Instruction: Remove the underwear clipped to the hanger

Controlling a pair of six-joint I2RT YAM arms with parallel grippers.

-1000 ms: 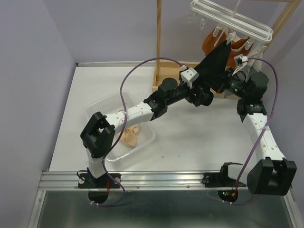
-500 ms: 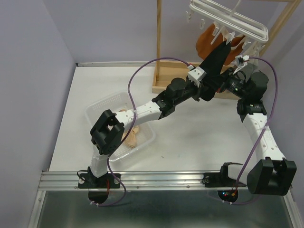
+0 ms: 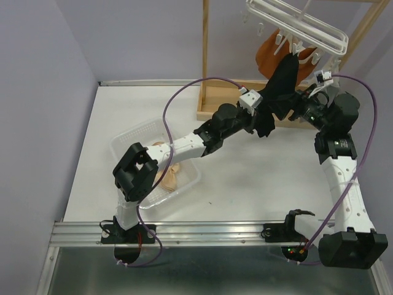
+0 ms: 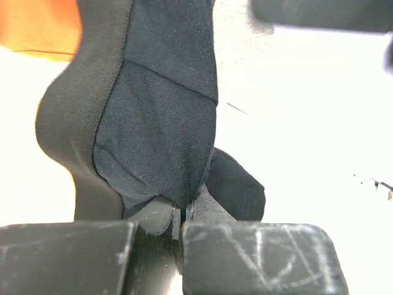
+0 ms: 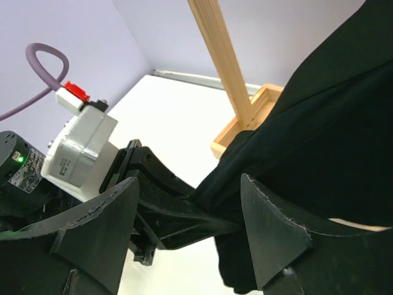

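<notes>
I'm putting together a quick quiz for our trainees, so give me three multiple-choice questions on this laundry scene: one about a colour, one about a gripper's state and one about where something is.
1. What colour is the garment held in the left gripper?
A) grey
B) cream-beige
C) black

2. How is the right gripper?
A) shut on that same garment
B) open, fingers apart
C) shut with nothing in it

3. Where does the cream-beige garment lie?
A) in the clear basket
B) in the left gripper
C) in the right gripper

Key:
1 C: the left wrist view shows the fingers pinched on black cloth.
2 B: the right wrist view shows its two fingers standing wide apart.
3 A: the top view shows it crumpled inside the basket on the table's left side.
</notes>
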